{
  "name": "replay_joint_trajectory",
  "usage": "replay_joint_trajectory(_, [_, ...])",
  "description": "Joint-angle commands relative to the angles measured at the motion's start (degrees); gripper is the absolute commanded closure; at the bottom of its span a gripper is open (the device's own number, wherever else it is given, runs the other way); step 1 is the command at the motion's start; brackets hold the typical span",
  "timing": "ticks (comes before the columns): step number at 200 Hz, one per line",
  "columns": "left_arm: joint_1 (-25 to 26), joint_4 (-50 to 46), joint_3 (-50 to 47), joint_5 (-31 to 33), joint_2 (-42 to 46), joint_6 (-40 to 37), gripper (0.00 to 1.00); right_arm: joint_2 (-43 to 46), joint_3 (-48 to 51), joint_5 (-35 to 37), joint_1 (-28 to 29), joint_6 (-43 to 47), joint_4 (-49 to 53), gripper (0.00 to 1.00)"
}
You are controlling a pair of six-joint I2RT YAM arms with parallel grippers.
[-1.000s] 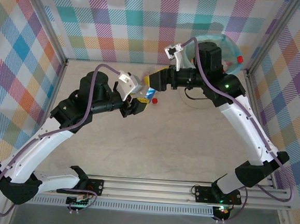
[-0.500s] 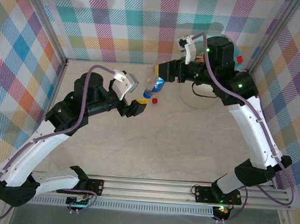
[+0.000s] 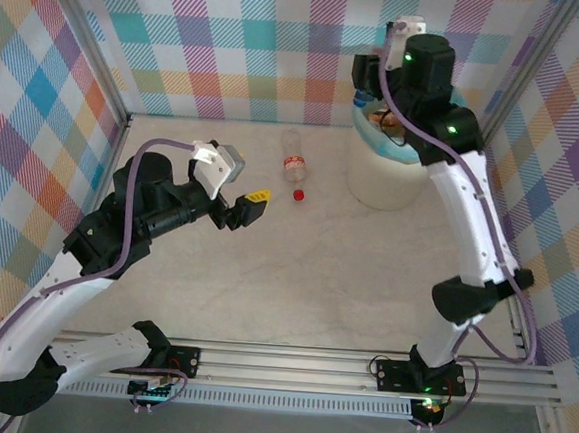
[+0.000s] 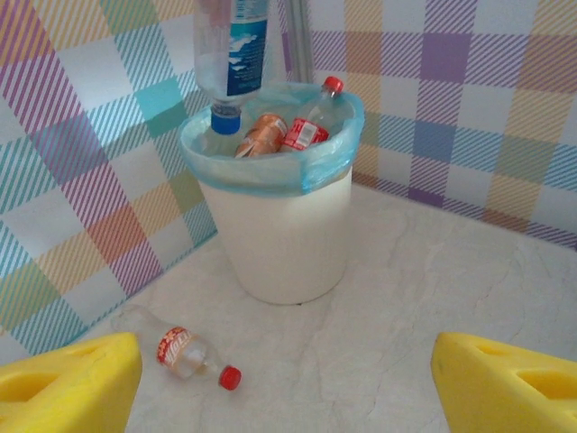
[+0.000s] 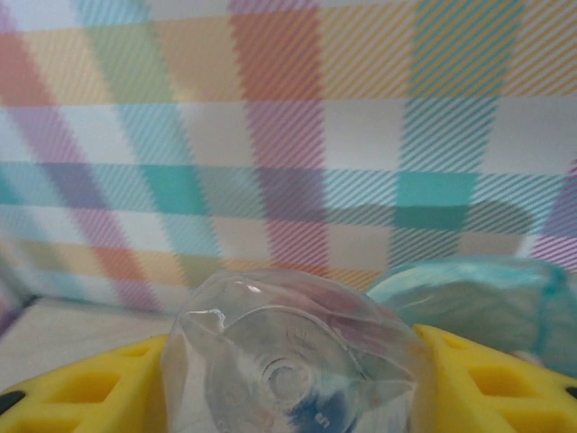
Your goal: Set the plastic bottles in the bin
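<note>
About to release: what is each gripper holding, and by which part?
Right gripper holds the blue-capped bottle by its base end, cap down over the bin. Left gripper: open, empty.

Bin stands at table's far-right corner w/ several bottles inside, a hanging bottle cap-down above its rim, a lone bottle lying left of it nr back wall, L gripper front-left of that.

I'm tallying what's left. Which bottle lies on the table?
The red-capped bottle beside the bin, on its side; others are in the bin, and the blue-capped bottle hangs above it.
</note>
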State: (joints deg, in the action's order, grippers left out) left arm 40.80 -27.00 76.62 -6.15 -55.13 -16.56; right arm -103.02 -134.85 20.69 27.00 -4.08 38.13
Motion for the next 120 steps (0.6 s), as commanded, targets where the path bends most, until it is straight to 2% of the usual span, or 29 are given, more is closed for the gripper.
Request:
replay_joint_trajectory(1, [0.73,0.24,-1.36,1.64,1.77,-0.93,0.16,-6.99,-8.64,11.17,-0.5,6.03,-3.65,0.52])
replay_joint_trajectory(16, [0.77,0.2,-2.56,2.47,2.77,-1.36,0.16,-12.52,-14.69,12.98,-0.64,7.84,-2.26,0.52])
replay_joint_trajectory(36, [0.77,0.08,-3.65,3.49,3.77,-1.59,0.16,-16.34,-16.85,14.33,-0.86,8.58,-1.77,0.52])
replay_joint_trajectory(74, [0.77,0.03,-5.07,4.04,4.88,-1.2,0.16,-18.38,-13.93,14.63,-2.42,3.08,0.84,0.51])
replay_joint_trajectory(120, [0.78,0.33,-5.96,4.23,4.78,-0.95,0.15,-18.82,-7.95,7.78,-5.76,-5.81,3.98,0.49])
